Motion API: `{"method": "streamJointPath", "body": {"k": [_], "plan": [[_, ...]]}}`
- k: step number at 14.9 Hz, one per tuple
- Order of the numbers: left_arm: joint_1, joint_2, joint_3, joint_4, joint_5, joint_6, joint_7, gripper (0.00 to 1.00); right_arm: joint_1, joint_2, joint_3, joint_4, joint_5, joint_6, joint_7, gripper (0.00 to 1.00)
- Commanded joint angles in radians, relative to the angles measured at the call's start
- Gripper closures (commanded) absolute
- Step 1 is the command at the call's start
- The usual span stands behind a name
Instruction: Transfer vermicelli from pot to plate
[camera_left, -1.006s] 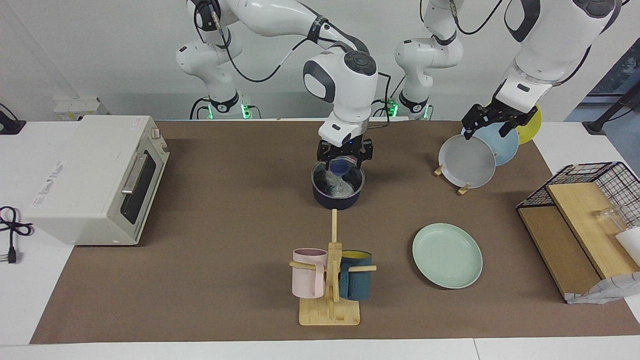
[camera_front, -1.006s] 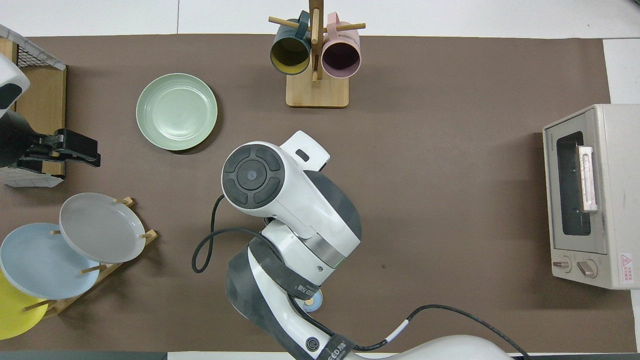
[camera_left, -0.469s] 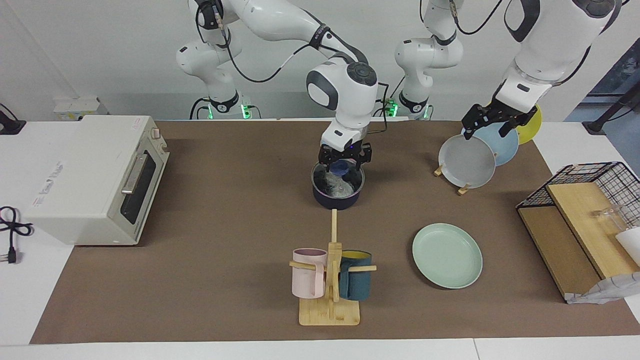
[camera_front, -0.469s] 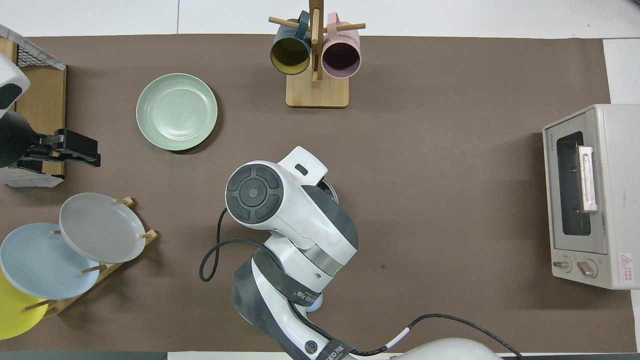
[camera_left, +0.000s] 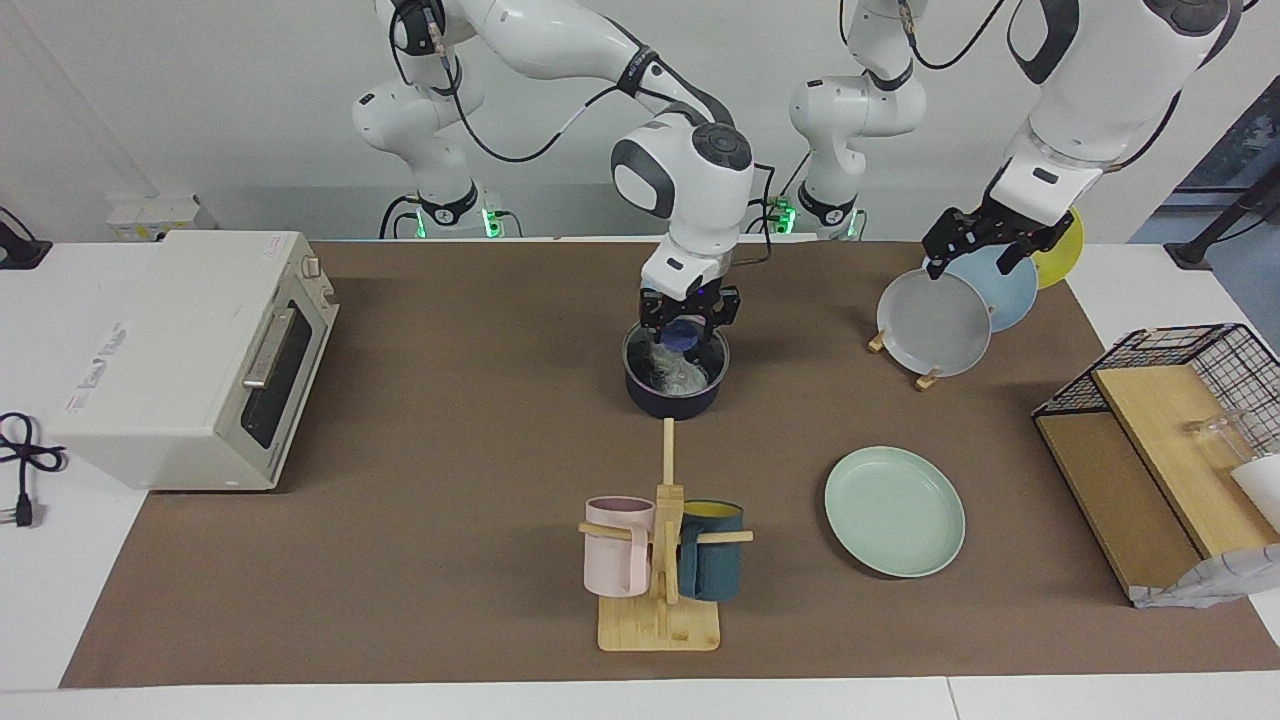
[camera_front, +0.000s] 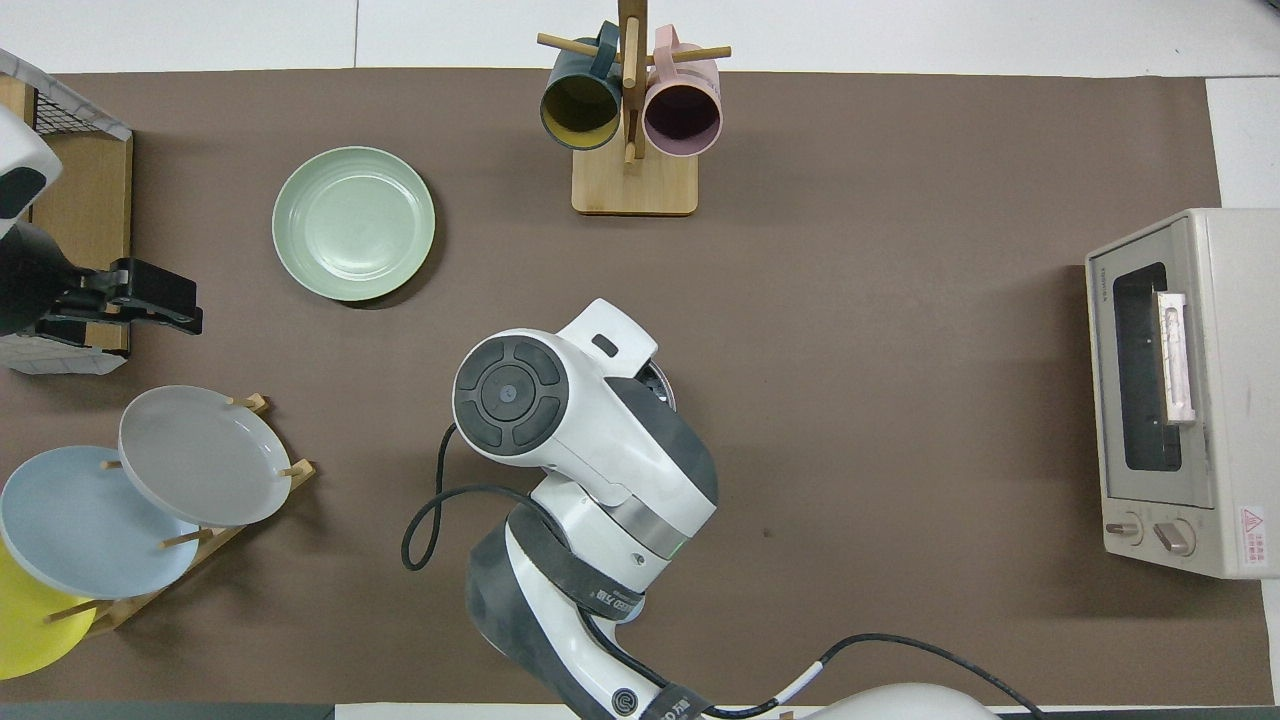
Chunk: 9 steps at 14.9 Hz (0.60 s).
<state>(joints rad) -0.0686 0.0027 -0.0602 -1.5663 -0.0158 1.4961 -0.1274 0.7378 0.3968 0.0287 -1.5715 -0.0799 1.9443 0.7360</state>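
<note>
White arms (camera_left: 560, 40), black cables (camera_front: 430, 520)

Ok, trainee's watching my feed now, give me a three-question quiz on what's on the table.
1. True or false: the plate already holds vermicelli.
2. The right gripper is over: A) the pot B) the toaster oven C) the mug rack.
3. What is the left gripper over?

Key: 1 false, the plate is bare. 2 A. 3 the mat between the plate rack and the green plate, where the arm waits.
</note>
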Motion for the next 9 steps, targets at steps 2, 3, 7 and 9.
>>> {"method": "streamJointPath", "body": {"k": [2, 3, 7, 9], "plan": [[0.010, -0.020, -0.006, -0.017, 0.020, -0.004, 0.006, 0.00, 0.003, -0.027, 0.000, -0.038, -0.038, 0.016, -0.019, 0.39], [0.010, -0.020, -0.006, -0.017, 0.020, -0.004, 0.006, 0.00, 0.002, -0.027, 0.000, -0.036, -0.038, 0.016, -0.027, 0.41], [0.009, -0.020, -0.006, -0.015, 0.020, -0.004, 0.003, 0.00, 0.000, -0.027, -0.001, -0.027, -0.040, 0.012, -0.041, 0.47], [0.010, -0.020, -0.006, -0.015, 0.020, -0.002, 0.003, 0.00, -0.005, -0.029, -0.001, 0.013, -0.040, -0.027, -0.044, 0.47]]}}
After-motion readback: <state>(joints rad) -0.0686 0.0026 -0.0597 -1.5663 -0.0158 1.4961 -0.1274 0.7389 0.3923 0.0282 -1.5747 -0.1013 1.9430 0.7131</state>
